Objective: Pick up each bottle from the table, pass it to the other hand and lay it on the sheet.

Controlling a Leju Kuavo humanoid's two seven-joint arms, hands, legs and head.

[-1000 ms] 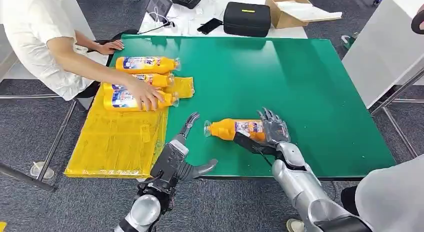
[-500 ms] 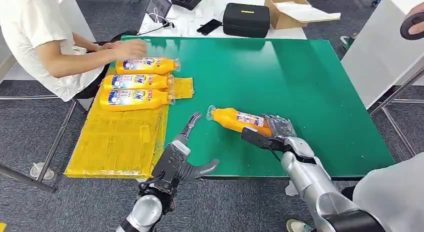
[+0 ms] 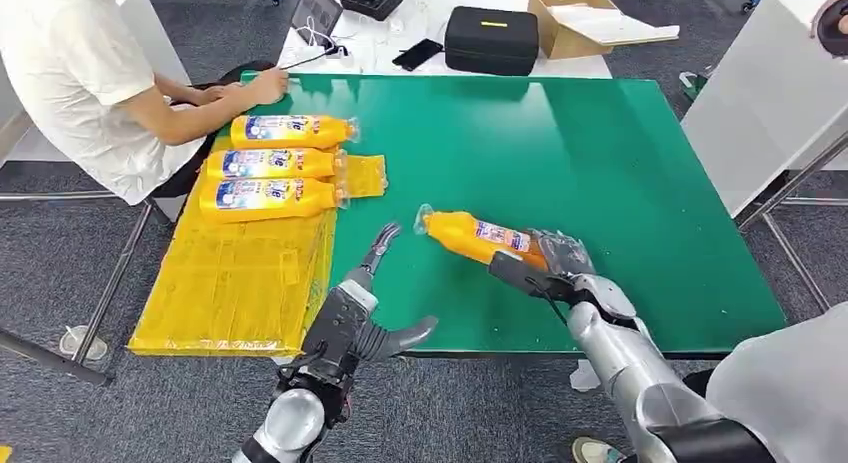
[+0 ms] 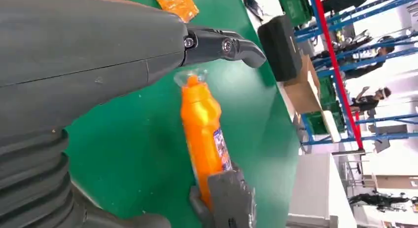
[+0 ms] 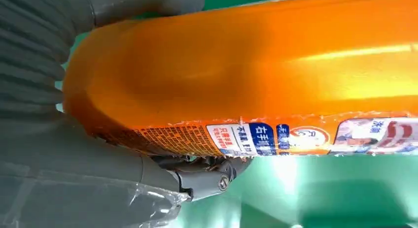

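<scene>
While the right hand (image 3: pixel 553 266) grips the base of an orange plastic bottle (image 3: pixel 478 238) above the green table (image 3: pixel 600 163), its capped end points at the left hand (image 3: pixel 357 313), which holds nothing, fingers spread. Three like bottles (image 3: pixel 270 163) lie on the yellow plastic sheet (image 3: pixel 235 283).

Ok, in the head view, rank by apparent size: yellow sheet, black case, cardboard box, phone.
1. yellow sheet
2. black case and cardboard box: look alike, and the picture's edge cuts the box, so unranked.
3. phone, smallest.
</scene>
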